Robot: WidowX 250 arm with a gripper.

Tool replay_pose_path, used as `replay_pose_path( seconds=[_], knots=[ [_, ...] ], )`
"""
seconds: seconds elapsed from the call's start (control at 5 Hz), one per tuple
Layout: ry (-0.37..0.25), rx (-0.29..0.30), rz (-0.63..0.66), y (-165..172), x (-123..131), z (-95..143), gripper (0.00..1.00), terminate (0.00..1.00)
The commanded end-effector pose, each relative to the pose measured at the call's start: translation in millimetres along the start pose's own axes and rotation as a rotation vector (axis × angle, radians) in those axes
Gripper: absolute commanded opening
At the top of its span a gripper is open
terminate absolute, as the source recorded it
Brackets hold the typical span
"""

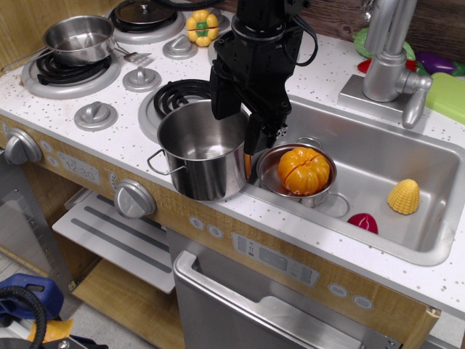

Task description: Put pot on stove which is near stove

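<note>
The pot (pixel 203 149) is a tall shiny steel stockpot with wire loop handles. It stands upright and empty at the counter's front edge, partly over the stove's front right coil burner (pixel 178 93). The stove (pixel 123 99) is the white speckled cooktop on the left with silver knobs. My black gripper (pixel 236 131) hangs over the pot's back right rim. Its jaws are apart: one finger (pixel 220 102) at the back rim, the other (pixel 254 138) at the right rim beside the sink.
A small steel pot with an orange pumpkin (pixel 301 171) sits in the sink (pixel 407 149) right beside the stockpot, with toy corn (pixel 404 196) and a red piece (pixel 362 222). A steel pan (pixel 80 38) is on the left burner. A yellow pepper (pixel 202 27) and the faucet (pixel 389 58) stand behind.
</note>
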State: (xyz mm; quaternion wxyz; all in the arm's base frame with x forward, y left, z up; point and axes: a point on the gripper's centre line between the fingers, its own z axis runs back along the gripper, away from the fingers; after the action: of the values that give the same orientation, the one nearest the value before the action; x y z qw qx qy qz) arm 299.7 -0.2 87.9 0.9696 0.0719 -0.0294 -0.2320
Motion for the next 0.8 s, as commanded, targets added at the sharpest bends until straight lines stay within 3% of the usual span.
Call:
replay_pose_path(
  seconds=[0.0,0.4,0.6],
  knots=[
    [0.0,0.0,0.0,0.0,0.0,0.0,1.0,0.0],
    [-0.035,0.008,0.03,0.8,-2.9,-9.6,1.0,0.0],
    [-0.071,-0.039,0.063,0.9,-5.6,-17.8,1.0,0.0]
  ],
)
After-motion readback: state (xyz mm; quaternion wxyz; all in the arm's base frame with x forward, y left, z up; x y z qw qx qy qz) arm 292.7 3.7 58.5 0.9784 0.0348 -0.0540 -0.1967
